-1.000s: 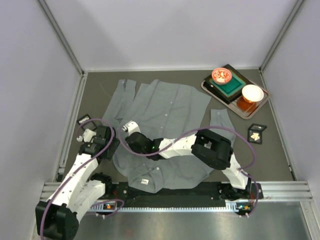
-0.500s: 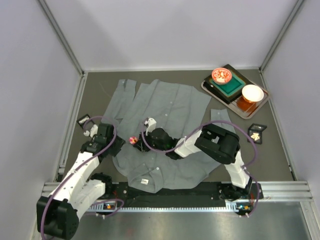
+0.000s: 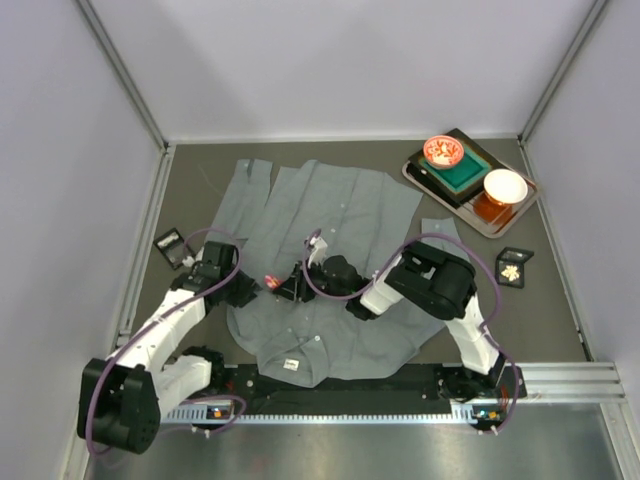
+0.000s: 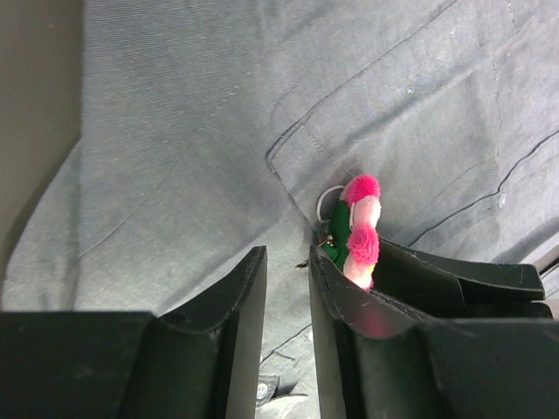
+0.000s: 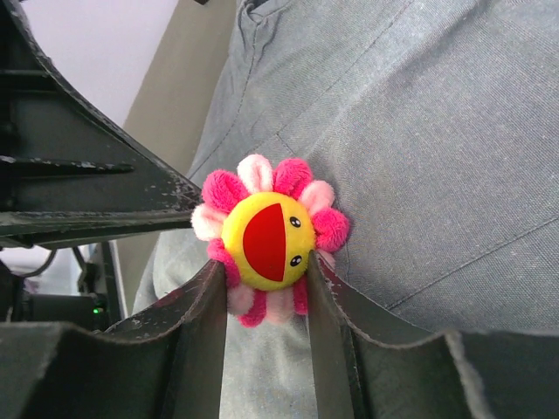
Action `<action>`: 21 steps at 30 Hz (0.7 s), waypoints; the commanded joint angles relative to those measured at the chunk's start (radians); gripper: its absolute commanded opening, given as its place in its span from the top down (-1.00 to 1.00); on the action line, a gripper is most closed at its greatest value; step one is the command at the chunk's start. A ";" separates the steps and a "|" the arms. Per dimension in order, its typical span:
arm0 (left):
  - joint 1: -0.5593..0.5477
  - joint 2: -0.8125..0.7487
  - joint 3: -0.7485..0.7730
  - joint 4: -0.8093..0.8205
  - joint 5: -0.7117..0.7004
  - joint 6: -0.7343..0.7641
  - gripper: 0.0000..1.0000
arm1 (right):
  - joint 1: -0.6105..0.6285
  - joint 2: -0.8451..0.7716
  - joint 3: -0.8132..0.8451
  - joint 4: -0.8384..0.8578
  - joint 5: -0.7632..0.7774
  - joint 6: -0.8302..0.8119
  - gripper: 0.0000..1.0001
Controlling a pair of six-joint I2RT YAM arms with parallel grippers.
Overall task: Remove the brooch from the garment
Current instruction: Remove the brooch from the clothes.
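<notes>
Right fingers [image 5: 203, 336] closed on pink-petalled yellow plush flower brooch [image 5: 266, 240] on grey button-up shirt [image 5: 419, 131]; left fingers [image 4: 240, 332] narrowly parted alongside, hold on cloth unclear

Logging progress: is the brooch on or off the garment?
On, it seems: the brooch sits against the garment, the right gripper's fingers closed on its lower petals. Whether the pin is undone cannot be told.
</notes>
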 commanded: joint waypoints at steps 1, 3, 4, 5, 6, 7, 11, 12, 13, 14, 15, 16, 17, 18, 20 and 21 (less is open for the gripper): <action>0.005 0.032 0.013 0.101 0.067 0.027 0.40 | -0.021 0.050 -0.038 0.053 -0.076 0.065 0.65; 0.005 0.043 0.010 0.127 0.086 0.038 0.48 | -0.021 0.047 -0.045 0.063 -0.080 0.073 0.60; 0.003 0.048 0.009 0.136 0.094 0.039 0.51 | -0.023 0.044 -0.048 0.066 -0.082 0.076 0.54; 0.003 0.051 0.004 0.142 0.100 0.041 0.51 | -0.023 0.042 -0.049 0.066 -0.082 0.079 0.52; 0.003 0.063 0.004 0.153 0.109 0.043 0.52 | -0.024 0.039 -0.049 0.060 -0.085 0.082 0.49; 0.003 0.069 0.006 0.158 0.111 0.044 0.52 | -0.024 0.035 -0.048 0.051 -0.085 0.082 0.43; -0.001 0.103 0.007 0.199 0.136 0.055 0.50 | -0.024 0.029 -0.045 0.039 -0.090 0.094 0.35; -0.004 0.121 0.010 0.204 0.140 0.053 0.50 | -0.024 0.030 -0.043 0.034 -0.087 0.100 0.34; -0.009 0.130 0.013 0.207 0.146 0.053 0.50 | -0.024 0.029 -0.040 0.022 -0.090 0.102 0.31; -0.012 0.140 0.019 0.210 0.152 0.053 0.50 | -0.024 0.027 -0.035 0.017 -0.093 0.102 0.29; -0.015 0.153 0.022 0.214 0.157 0.052 0.51 | -0.024 0.024 -0.035 0.013 -0.091 0.102 0.29; -0.020 0.158 0.022 0.223 0.169 0.052 0.51 | -0.024 0.020 -0.035 0.001 -0.090 0.101 0.27; -0.023 0.161 0.026 0.227 0.169 0.052 0.51 | -0.024 0.010 -0.034 -0.007 -0.090 0.099 0.25; -0.026 0.163 0.026 0.228 0.172 0.049 0.53 | -0.023 0.006 -0.034 -0.015 -0.090 0.091 0.24; -0.040 0.158 0.033 0.233 0.160 0.050 0.53 | -0.024 -0.005 -0.034 -0.045 -0.087 0.079 0.18; -0.053 0.150 0.035 0.233 0.156 0.052 0.56 | -0.024 -0.017 -0.034 -0.058 -0.084 0.068 0.17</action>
